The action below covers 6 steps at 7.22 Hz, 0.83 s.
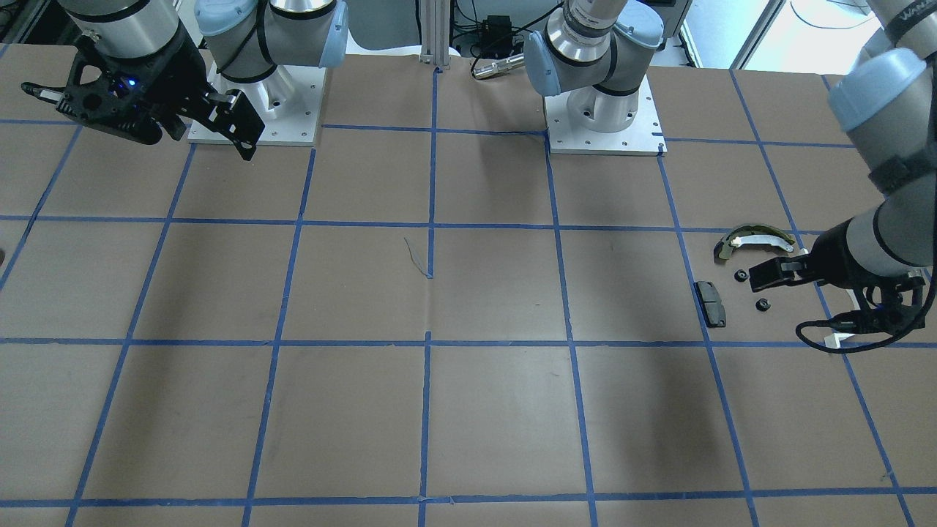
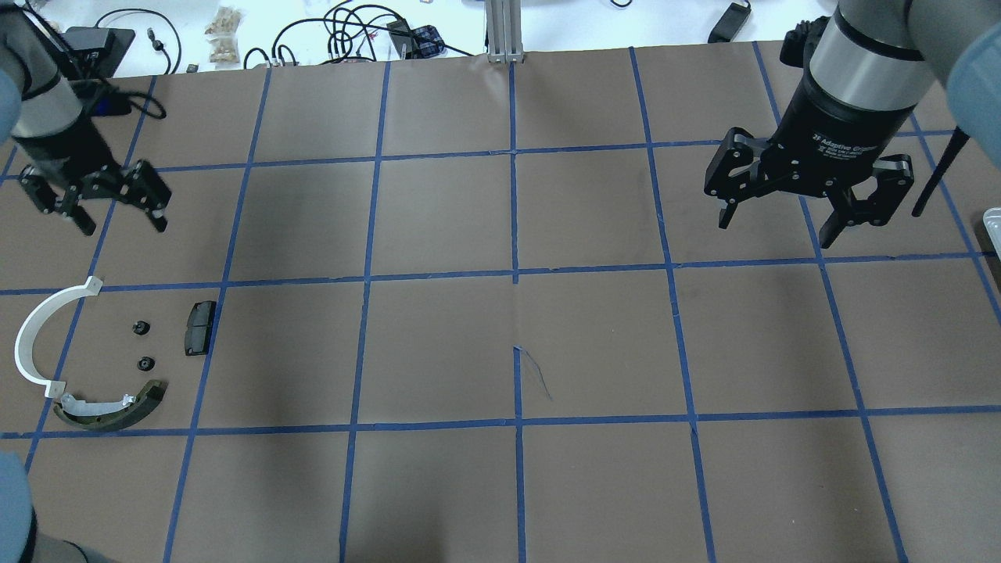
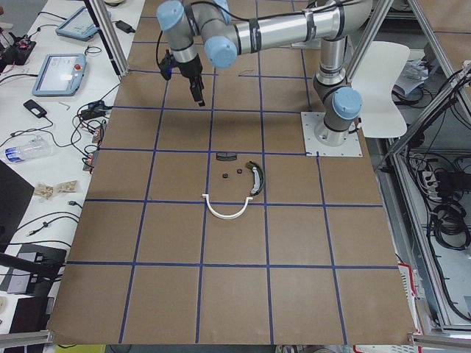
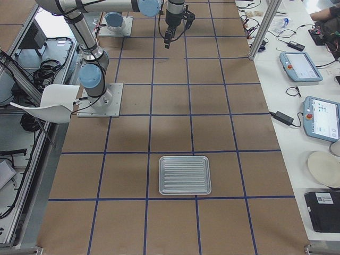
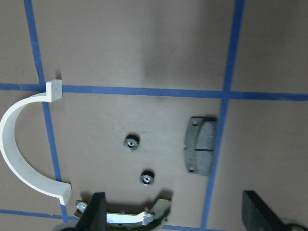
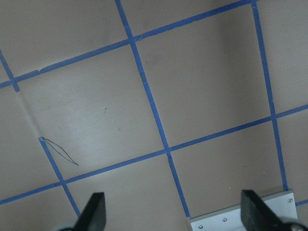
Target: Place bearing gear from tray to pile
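Observation:
Two small black bearing gears lie on the brown table inside the pile, which also holds a white half-ring strip, an olive-and-white curved shoe and a black pad. In the left wrist view both gears show between the strip and the pad. My left gripper hangs open and empty above the table, just past the pile's far side. My right gripper hovers open and empty over the table's right half. The metal tray shows nothing in it.
Blue tape lines grid the brown table. Both arm bases stand on white plates at the robot's edge. Cables and small devices lie beyond the far edge. A scratch marks the table's middle.

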Each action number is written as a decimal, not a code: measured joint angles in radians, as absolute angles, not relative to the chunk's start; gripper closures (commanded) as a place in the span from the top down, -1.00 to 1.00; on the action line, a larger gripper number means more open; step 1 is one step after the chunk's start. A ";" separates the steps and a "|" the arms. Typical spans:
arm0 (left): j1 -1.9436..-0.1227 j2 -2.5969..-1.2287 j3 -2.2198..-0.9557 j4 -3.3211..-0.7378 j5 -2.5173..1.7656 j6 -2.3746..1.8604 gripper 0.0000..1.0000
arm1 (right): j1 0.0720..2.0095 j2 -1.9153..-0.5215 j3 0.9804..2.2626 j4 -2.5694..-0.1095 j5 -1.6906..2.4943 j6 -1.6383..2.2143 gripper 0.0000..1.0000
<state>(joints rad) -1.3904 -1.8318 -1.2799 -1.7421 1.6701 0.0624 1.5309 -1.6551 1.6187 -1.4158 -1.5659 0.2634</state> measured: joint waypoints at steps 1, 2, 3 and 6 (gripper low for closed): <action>-1.444 -1.804 -1.231 -1.775 1.659 0.026 0.88 | 1.531 -1.655 1.617 -1.416 -1.565 0.263 1.00; -1.485 -1.772 -1.218 -1.782 1.655 -0.003 0.87 | 1.531 -1.655 1.615 -1.416 -1.566 0.263 1.00; -1.526 -1.747 -1.229 -1.782 1.654 -0.032 0.87 | 1.531 -1.655 1.612 -1.418 -1.566 0.263 1.00; -1.600 -1.649 -1.410 -1.647 1.656 -0.076 0.99 | 1.531 -1.655 1.610 -1.424 -1.568 0.263 1.00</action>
